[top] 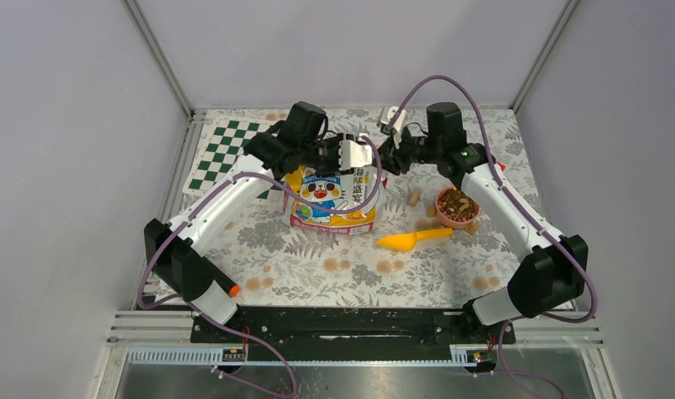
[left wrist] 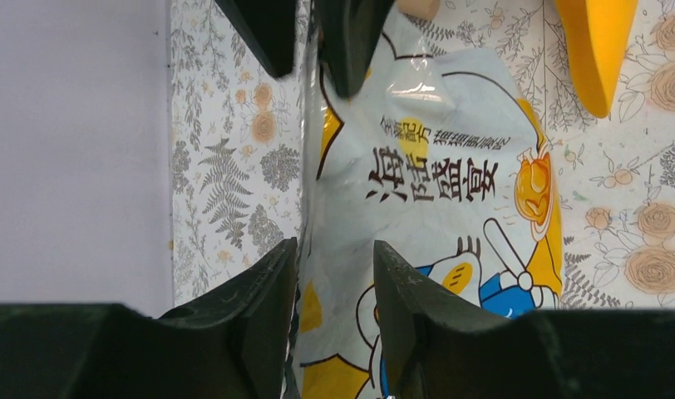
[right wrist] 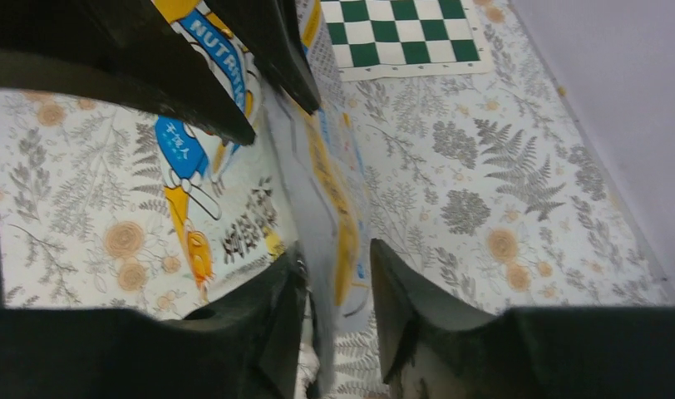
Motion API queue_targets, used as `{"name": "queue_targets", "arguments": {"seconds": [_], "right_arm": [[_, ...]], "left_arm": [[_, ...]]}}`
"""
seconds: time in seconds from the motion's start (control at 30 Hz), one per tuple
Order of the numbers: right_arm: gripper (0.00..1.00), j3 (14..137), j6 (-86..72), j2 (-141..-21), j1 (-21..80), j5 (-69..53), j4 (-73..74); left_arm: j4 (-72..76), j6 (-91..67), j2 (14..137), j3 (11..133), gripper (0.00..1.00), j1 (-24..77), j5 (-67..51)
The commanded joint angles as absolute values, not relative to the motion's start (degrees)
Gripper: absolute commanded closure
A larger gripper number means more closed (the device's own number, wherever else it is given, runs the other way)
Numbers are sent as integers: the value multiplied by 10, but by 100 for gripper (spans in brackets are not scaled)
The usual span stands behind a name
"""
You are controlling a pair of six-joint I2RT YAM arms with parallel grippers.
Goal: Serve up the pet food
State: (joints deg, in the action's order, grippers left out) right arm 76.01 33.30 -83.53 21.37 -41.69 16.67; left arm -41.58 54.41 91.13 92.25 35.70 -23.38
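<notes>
Both grippers spread, nothing pinched: left gripper [left wrist: 334, 249] and right gripper [right wrist: 336, 248] each straddle the top seam of the bag [top: 332, 198], upright mid-worktop [top: 317, 266]. Pet food [top: 457, 202] sits in the pink bowl [top: 440, 213] to its right. Bag looks glossy, soft and probably slippery; grip the seam, not the panel.

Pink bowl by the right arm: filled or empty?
Filled. In the top view the pink bowl holds brown kibble heaped about to its rim.

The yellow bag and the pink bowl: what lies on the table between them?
In the top view, a tan cork-like piece lies between the bag and the bowl; the yellow scoop lies just below that line.
</notes>
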Motion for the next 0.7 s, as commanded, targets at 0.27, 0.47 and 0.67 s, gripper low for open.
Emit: {"name": "queue_targets", "arguments": {"seconds": [0.27, 0.47, 0.67], "right_arm": [[100, 782, 343, -824, 230, -420, 172], [100, 775, 332, -803, 230, -407, 166], [100, 723, 283, -759, 230, -306, 89]], "left_arm": [[-338, 532, 941, 952, 70, 379, -204], [-330, 528, 938, 947, 83, 384, -196], [-334, 557, 910, 915, 100, 383, -118]]}}
